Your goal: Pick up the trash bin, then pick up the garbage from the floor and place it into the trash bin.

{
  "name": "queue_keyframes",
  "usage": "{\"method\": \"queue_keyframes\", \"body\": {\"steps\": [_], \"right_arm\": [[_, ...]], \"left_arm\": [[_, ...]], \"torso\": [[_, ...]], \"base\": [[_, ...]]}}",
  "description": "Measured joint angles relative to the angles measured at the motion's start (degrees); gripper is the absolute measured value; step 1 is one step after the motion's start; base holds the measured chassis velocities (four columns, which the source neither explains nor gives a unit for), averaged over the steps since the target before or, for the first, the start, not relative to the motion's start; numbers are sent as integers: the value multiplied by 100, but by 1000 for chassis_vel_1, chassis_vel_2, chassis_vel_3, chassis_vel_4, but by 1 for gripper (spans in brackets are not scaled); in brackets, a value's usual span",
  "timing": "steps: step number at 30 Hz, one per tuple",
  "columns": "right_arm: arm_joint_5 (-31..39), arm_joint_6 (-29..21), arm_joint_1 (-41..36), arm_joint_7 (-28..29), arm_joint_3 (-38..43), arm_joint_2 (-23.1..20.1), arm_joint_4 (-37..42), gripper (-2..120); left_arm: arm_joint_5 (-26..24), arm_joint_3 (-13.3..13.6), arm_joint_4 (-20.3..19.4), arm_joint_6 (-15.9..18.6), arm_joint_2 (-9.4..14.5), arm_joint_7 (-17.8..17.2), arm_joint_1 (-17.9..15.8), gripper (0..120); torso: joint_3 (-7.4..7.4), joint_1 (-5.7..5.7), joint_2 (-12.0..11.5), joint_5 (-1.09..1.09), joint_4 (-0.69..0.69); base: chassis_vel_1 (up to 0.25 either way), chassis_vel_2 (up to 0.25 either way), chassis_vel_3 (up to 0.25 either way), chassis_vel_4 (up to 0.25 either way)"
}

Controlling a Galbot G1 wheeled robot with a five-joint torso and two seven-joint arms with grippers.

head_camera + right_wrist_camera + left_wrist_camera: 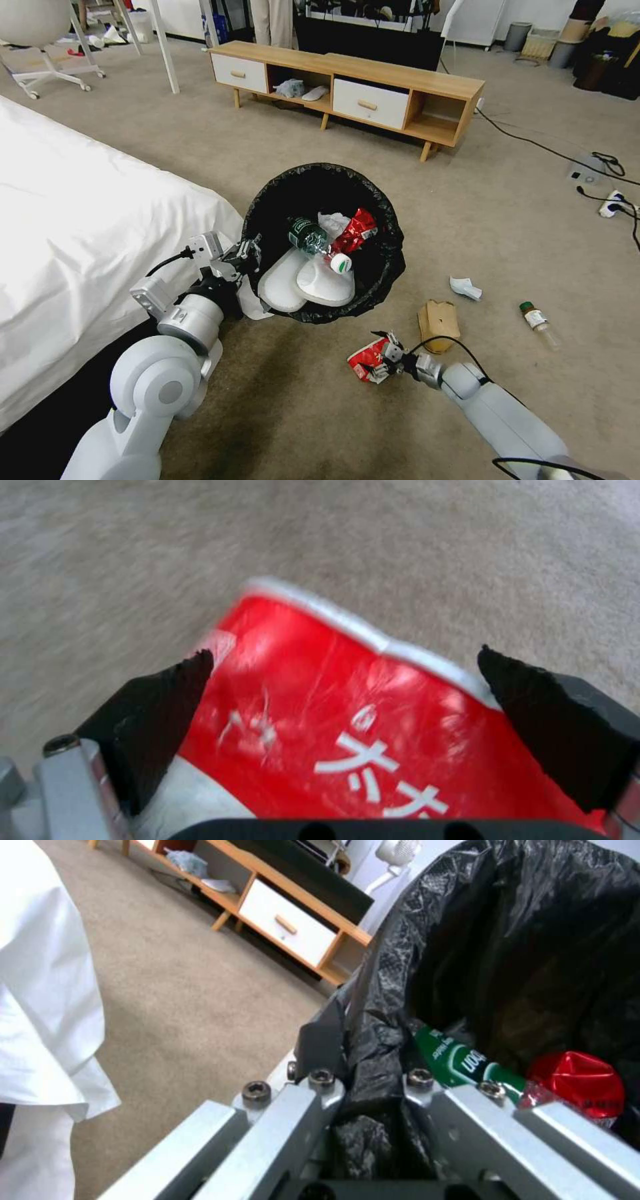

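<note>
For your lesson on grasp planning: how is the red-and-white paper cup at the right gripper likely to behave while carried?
The paper cup already looks flattened between the right gripper's open fingers, so it is probably soft and crushable. It is likely light. Its glossy surface could slip under a loose grip.

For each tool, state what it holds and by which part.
Left tool grips the trash bin by its bag-lined rim; right tool holds nothing, its fingers open around the red-white paper cup.
</note>
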Motion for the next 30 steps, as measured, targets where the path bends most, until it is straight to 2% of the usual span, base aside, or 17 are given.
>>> {"method": "queue_keyframes", "body": {"steps": [4, 19, 30], "right_arm": [[-108, 78, -280, -87, 63, -205, 177, 100], [-331, 272, -435, -229, 272, -228, 36, 100], [-213, 247, -460, -272, 450, -402, 370, 100]], "left_arm": [[40, 17, 53, -21, -34, 20, -18, 3], [113, 42, 119, -44, -97, 55, -20, 3], [133, 88, 205, -46, -142, 83, -82, 3]], "torso": [[0, 0, 0, 1, 0], [0, 0, 0, 2, 2], [1, 0, 0, 1, 1]], "base": [[0, 0, 0, 0], [0, 0, 0, 0], [0, 0, 0, 0]]}}
